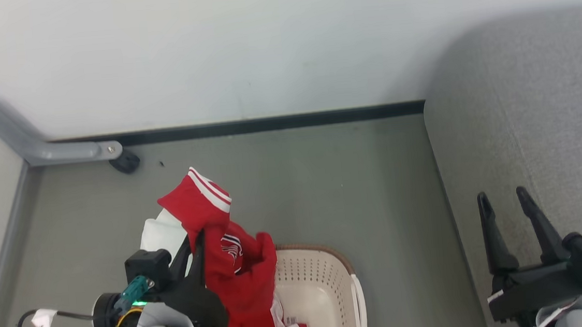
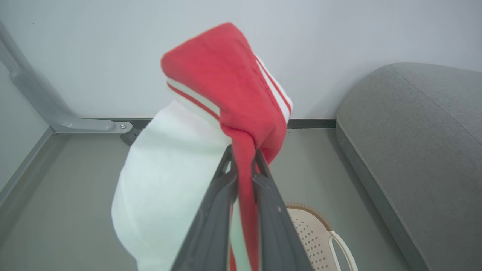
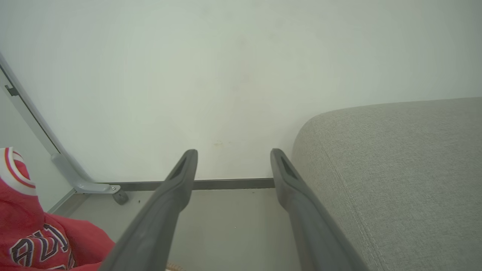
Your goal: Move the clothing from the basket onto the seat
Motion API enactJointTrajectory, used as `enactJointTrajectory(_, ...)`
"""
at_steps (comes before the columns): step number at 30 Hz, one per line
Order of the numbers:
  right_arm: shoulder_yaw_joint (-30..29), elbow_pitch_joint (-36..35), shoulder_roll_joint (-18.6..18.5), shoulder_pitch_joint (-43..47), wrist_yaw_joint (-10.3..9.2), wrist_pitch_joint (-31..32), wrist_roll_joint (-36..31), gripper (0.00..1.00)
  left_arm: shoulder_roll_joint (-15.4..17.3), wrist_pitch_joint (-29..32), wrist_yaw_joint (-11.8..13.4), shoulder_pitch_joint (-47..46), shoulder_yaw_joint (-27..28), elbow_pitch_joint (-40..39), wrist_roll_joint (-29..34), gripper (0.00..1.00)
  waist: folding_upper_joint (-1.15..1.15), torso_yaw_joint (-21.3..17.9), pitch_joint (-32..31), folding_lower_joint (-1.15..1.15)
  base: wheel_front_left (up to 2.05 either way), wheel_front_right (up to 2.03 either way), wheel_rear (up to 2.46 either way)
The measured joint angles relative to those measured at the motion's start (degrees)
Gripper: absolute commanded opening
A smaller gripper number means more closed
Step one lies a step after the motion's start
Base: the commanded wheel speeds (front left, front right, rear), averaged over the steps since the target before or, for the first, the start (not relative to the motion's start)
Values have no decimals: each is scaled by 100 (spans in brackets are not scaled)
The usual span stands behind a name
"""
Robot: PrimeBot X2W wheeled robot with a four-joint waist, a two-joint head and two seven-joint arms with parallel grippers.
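Left gripper [image 2: 244,156], lower left of head view: fingers clamped on bright red soft-fabric clothing [image 1: 243,276] with white striped trim. Garment held up, overlapping left side of cream-white perforated plastic basket [image 1: 326,280], lower centre. Right gripper [image 1: 503,196], lower right: fingers spread wide, empty, at left edge of large grey upholstered seat [image 1: 526,114].

Soft, even light fills my corner of the room, leaving the white wall [image 1: 240,48] bright without glare and only a faint grey shadow on it around the rounded corner of the seat [image 1: 536,113]. In my left wrist view the red clothing [image 2: 233,86] and my left gripper [image 2: 243,151] sit so close to the lens that they look slightly soft, while the wide angle bends the grey frame bar [image 2: 90,126] at the edge. My right wrist view is sharp, with a pale greenish cast and slightly dimmer corners.
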Motion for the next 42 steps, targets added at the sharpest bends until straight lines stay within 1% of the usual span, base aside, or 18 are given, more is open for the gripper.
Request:
enactJointTrajectory(7, 84, 46, 56, 489, 0, 0, -41, 100, 209, 0, 169, 566, 91, -721, 185, 0, 0, 37, -609, 0, 0, 0, 0)
enactJointTrajectory(12, 96, -42, 80, 790, -7, 0, -78, 100, 271, -1, 321, 996, 227, -1280, 311, 0, 0, 27, -980, 1, 0, 0, 0)
enactJointTrajectory(20, 115, -192, 100, 1153, -58, 0, -83, 100, 354, -1, 416, 1524, 299, -2097, 431, 0, 0, -11, -1407, 1, 0, 0, 0)
enactJointTrajectory(25, 144, -383, 101, 1240, -85, 0, -87, 100, 383, -1, 423, 1711, 301, -2674, 500, 0, 0, -48, -1522, 1, 0, 0, 0)
enactJointTrajectory(32, 194, -504, 102, 1263, -85, 2, -93, 100, 380, -1, 405, 1711, 202, -3081, 504, 0, 1, -55, -1538, 1, 0, 0, 0)
enactJointTrajectory(37, 235, -564, 109, 1328, -85, 32, -93, 100, 332, 8, 233, 1694, -71, -3286, 505, 0, 1, -53, -1537, 2, 0, 0, 0)
enactJointTrajectory(39, 257, -602, 111, 1329, -85, 51, -93, 100, 280, 66, 112, 1680, -202, -3344, 505, 0, 1, -51, -1532, 1, 0, 0, 0)
enactJointTrajectory(42, 307, -638, 121, 1332, -83, 58, -93, 100, 167, 188, 4, 1607, -420, -3376, 508, 0, 1, -53, -1522, 2, 0, 0, 0)
